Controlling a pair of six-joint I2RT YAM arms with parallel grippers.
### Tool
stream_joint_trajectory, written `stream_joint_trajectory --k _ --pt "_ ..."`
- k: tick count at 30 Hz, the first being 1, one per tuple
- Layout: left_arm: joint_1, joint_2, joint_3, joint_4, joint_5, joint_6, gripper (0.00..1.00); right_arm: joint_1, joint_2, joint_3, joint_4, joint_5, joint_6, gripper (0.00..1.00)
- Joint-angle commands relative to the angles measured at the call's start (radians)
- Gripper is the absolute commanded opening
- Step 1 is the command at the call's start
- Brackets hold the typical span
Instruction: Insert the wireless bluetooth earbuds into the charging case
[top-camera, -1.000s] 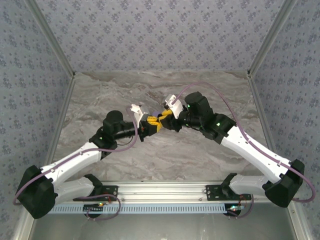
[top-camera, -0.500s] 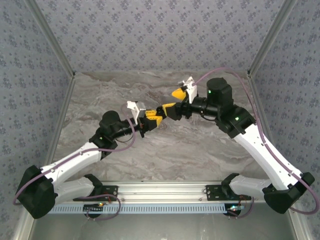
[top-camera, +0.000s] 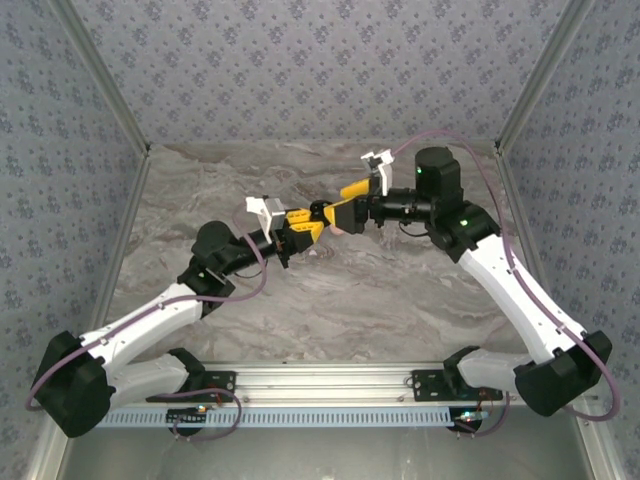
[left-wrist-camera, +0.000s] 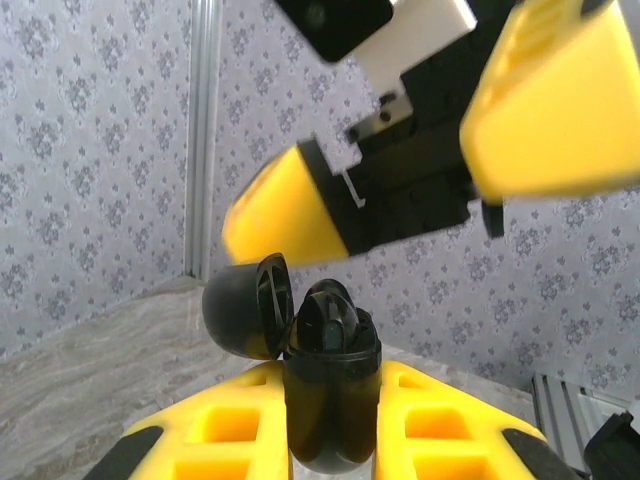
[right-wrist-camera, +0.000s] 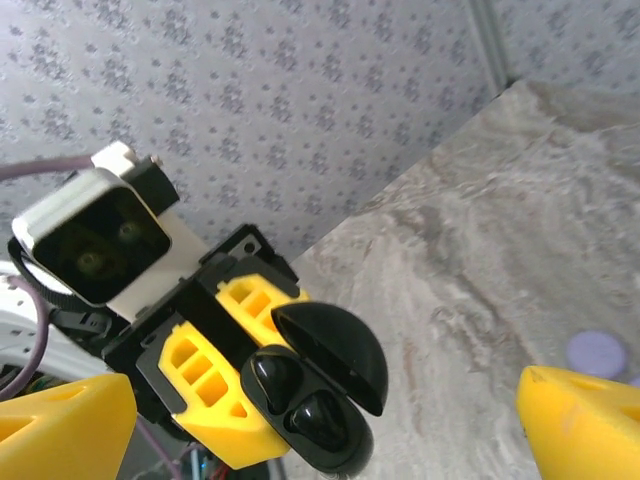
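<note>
Left gripper (top-camera: 308, 226) clamps the glossy black oval charging case (right-wrist-camera: 312, 420), hinged lid (right-wrist-camera: 335, 350) open, two tiny black earbuds (right-wrist-camera: 275, 380) apparently seated inside, right gripper (top-camera: 336, 202) spread wide just beside; next job, likely, pressing that lid shut.

Above the middle of the grey marbled bench (top-camera: 400, 290), a black oval plastic charging case (left-wrist-camera: 325, 400) sits clamped in the left tool (top-camera: 312, 222), with two black plastic earbuds (right-wrist-camera: 315, 418) inside it. The right tool (top-camera: 338, 202) gapes just right of it.
</note>
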Motion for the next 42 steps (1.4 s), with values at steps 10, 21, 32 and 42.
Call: stream_joint_trajectory --k 10,21,32,42 --pt "-0.006 0.013 0.042 0.04 0.027 -0.006 0.0 0.065 0.031 0.075 -0.006 -0.12 -0.042 1.0" --pt "-0.004 0.015 0.035 0.012 0.012 0.002 0.0 0.068 -0.032 0.044 -0.028 -0.092 -0.1 1.0" --pt "-0.005 0.016 0.041 -0.098 -0.047 0.003 0.0 0.062 -0.069 0.062 -0.176 0.21 -0.193 1.0" --pt "-0.004 0.205 0.008 -0.364 -0.249 -0.155 0.0 0.009 -0.294 -0.145 -0.019 0.591 -0.17 1.0"
